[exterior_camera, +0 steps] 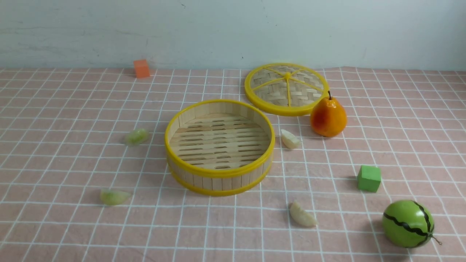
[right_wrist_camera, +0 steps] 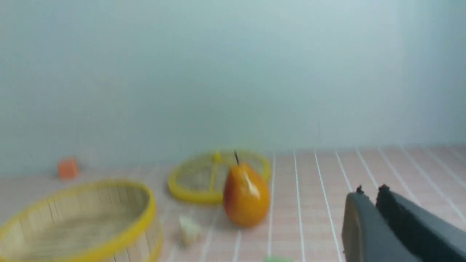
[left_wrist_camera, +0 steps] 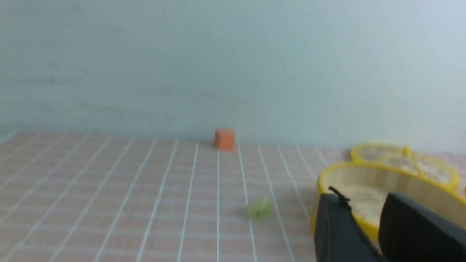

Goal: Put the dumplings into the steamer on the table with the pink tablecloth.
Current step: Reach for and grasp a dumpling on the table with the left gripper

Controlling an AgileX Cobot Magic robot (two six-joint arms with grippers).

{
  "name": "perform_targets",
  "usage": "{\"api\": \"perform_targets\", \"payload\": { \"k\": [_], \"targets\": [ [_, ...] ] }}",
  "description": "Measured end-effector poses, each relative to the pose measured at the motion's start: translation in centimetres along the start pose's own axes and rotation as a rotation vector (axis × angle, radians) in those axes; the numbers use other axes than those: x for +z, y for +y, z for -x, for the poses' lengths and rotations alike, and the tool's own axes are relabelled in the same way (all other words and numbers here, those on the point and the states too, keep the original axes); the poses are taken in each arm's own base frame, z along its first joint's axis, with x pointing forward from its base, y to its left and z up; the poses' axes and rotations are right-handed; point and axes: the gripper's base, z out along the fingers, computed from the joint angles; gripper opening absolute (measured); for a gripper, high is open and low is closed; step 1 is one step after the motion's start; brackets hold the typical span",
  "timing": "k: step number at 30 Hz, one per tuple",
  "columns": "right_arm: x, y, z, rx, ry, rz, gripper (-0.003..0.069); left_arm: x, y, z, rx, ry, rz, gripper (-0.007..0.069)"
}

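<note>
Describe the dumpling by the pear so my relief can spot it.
Find the bamboo steamer mid-table on the pink tablecloth. Between its right wall and the orange pear lies a cream-white dumpling. Unlike the other white dumpling nearer the camera, it sits beside the pear.

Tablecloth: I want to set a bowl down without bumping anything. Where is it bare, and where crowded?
Bare: the left side between the orange cube and the farther green dumpling; the far right past the pear. Crowded: right of the steamer.
</note>
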Motion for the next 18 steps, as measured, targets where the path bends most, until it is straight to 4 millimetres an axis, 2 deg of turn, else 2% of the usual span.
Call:
{"api": "perform_targets", "payload": {
  "k": [1, 4, 7, 11, 12, 13, 15, 16, 17, 18],
  "targets": [
    [-0.1, 0.2, 1.0, 0.023, -0.113, 0.024, 0.0066, 0.0, 0.0, 0.4, 0.0, -0.046, -0.002, 0.0183],
    [-0.4, 0.5, 2.5, 0.059, -0.275, 0.063, 0.0069, -0.1, -0.1, 1.2, -0.029, -0.133, -0.008, 0.0185],
    [-0.5, 0.6, 3.0, 0.081, -0.333, 0.085, 0.0074, -0.2, -0.1, 2.1, -0.14, -0.228, -0.023, 0.0188],
    [-0.4, 0.8, 3.8, 0.119, -0.331, 0.091, 0.0069, -0.5, 0.0, 4.7, -0.462, -0.414, -0.081, 0.0165],
    [-0.4, 0.8, 3.9, 0.119, -0.33, 0.091, 0.0066, -0.5, 0.0, 5.0, -0.485, -0.42, -0.087, 0.0161],
    [0.0, 1.0, 5.0, 0.119, -0.304, 0.083, 0.0046, -0.2, -0.2, 7.1, -0.543, -0.441, -0.102, 0.0117],
    [0.7, 1.4, 7.3, 0.118, -0.262, 0.07, 0.0006, 0.8, -0.8, 10.6, -0.52, -0.405, -0.102, 0.0043],
    [1.0, 1.4, 7.4, 0.116, -0.236, 0.063, 0.0, 1.0, -0.9, 10.9, -0.513, -0.396, -0.101, 0.0028],
    [1.8, 1.6, 8.5, 0.093, -0.164, 0.041, -0.0005, 2.0, -1.3, 13.0, -0.45, -0.338, -0.087, -0.0014],
    [2.4, 1.8, 9.4, 0.068, -0.124, 0.03, -0.0005, 3.1, -1.5, 13.6, -0.405, -0.28, -0.071, -0.0014]
  ]
}}
